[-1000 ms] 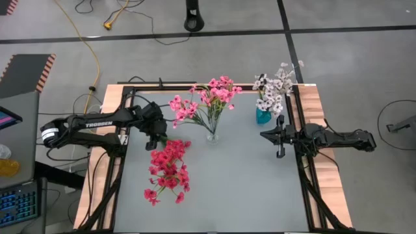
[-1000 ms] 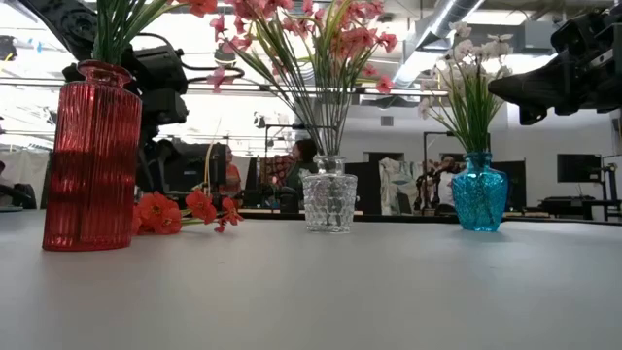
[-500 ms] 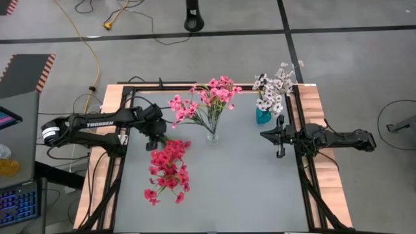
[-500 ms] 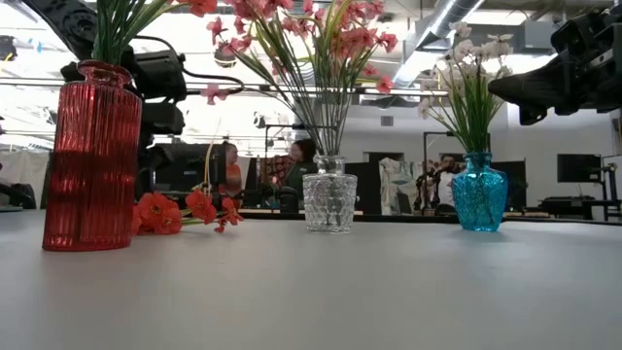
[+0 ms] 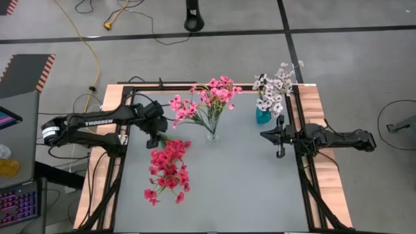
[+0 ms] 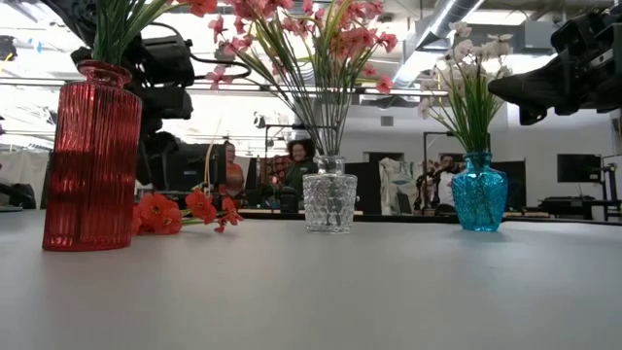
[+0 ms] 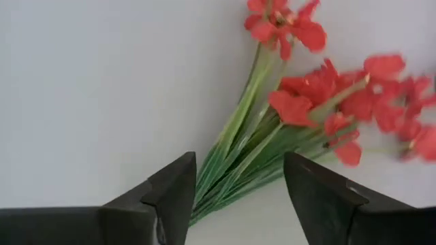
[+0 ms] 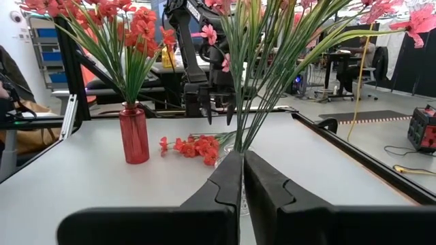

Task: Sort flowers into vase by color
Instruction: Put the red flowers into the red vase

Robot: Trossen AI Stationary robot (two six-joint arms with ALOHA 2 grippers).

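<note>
Red vase [image 6: 92,156]: nearest the low camera, at the table's near-left; it already carries red flowers, so it is judged to be the bin for that colour.
Red bunch in vase [image 5: 168,170]: from above, the blossoms spread over the vase and hide it.
Loose red flowers [image 7: 286,129]: lying flat on the table behind the red vase, stems gathered to one end; judged to be the next sprigs to sort.
Left gripper [image 7: 238,194]: poised over the stem end of the loose red flowers, fingers half open with the stems between them, nothing clamped. The stance suits taking the bunch by the stems, not the blossoms.
Clear vase [image 6: 329,194]: mid-table, farther back, holding pink flowers [image 5: 211,97] that fan outward.
Right gripper [image 5: 280,140]: parked at the right side, well apart from the loose flowers; fingers pressed together, holding nothing. It points across the table toward the clear vase.
Blue vase [image 6: 479,194]: far right corner, holding white flowers [image 5: 273,91].
Table [image 5: 260,195]: grey top.
</note>
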